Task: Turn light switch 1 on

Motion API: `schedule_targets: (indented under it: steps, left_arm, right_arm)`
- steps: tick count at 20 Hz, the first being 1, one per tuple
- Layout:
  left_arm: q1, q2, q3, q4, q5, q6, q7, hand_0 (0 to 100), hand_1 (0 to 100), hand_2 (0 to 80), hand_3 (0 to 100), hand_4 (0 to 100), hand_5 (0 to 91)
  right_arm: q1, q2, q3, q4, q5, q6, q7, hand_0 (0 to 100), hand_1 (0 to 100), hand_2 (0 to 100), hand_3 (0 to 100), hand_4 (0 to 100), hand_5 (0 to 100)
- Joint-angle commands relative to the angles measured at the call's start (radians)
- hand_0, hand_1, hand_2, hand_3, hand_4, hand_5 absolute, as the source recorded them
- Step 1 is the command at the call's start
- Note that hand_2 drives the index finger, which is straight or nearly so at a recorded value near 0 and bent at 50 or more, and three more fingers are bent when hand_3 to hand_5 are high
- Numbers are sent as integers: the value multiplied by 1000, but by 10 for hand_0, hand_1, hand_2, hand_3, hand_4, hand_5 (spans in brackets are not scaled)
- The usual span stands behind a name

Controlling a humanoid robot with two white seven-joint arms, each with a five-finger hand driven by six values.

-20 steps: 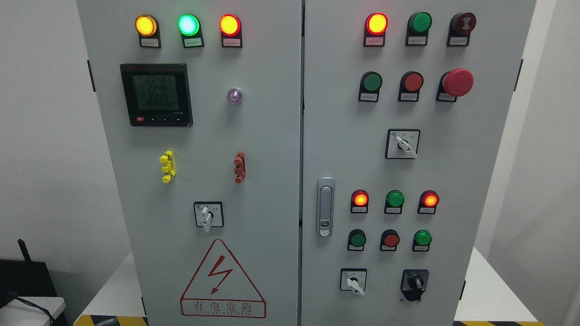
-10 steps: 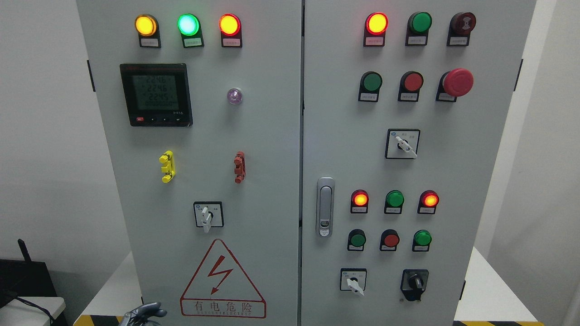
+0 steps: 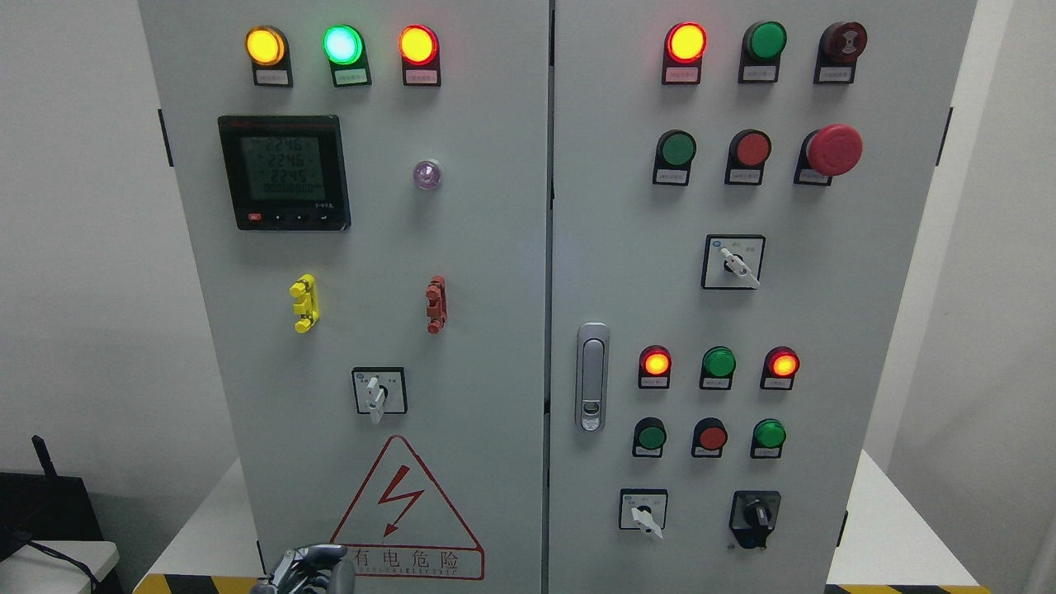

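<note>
Head view: left hand (image 3: 307, 569) poking up at the bottom edge, left of the middle, higher and further right than half a second ago. Only grey fingertips (image 3: 318, 554) showing, curled together, holding nothing. Now touching the bottom left corner of the red warning triangle (image 3: 406, 511) in the picture; before, sitting off to its left. Up above the triangle, on the left door (image 3: 371, 247) of the grey cabinet, small white switch knob (image 3: 376, 396) on its square plate, pointing down, well above the hand, not touched. Cannot tell which switch is number 1. Higher up, yellow clip (image 3: 304, 303) and red clip (image 3: 436, 304), then black meter screen (image 3: 285, 172). Lamps and knobs lit and set the same as before. Right hand not showing.
</note>
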Motion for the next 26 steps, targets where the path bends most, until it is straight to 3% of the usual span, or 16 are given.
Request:
schedule_targets:
  steps: [1, 5, 12, 17, 26]
  left_arm:
    - [-49, -85, -44, -10, -52, 36, 19, 0, 443, 524, 693, 786, 820]
    - [-88, -99, -44, -10, -52, 111, 79, 0, 461, 526, 694, 788, 823]
    - [-124, -105, -53, -10, -52, 122, 88, 162, 452, 524, 693, 788, 825]
    - [-144, -109, -67, -10, -52, 170, 148, 173, 442, 510, 687, 784, 821]
    - [-215, -123, -68, -9, -52, 251, 159, 136, 484, 491, 675, 780, 817]
  right_arm:
    - [0, 0, 0, 0, -17, 0, -4, 120, 389, 0, 0, 0, 0]
    - [0, 0, 0, 0, -17, 1, -4, 120, 389, 0, 0, 0, 0]
    - [0, 0, 0, 0, -17, 0, -4, 120, 389, 0, 0, 0, 0]
    - [0, 0, 0, 0, -17, 0, -4, 120, 389, 0, 0, 0, 0]
    - [0, 0, 0, 0, -17, 0, -4, 120, 389, 0, 0, 0, 0]
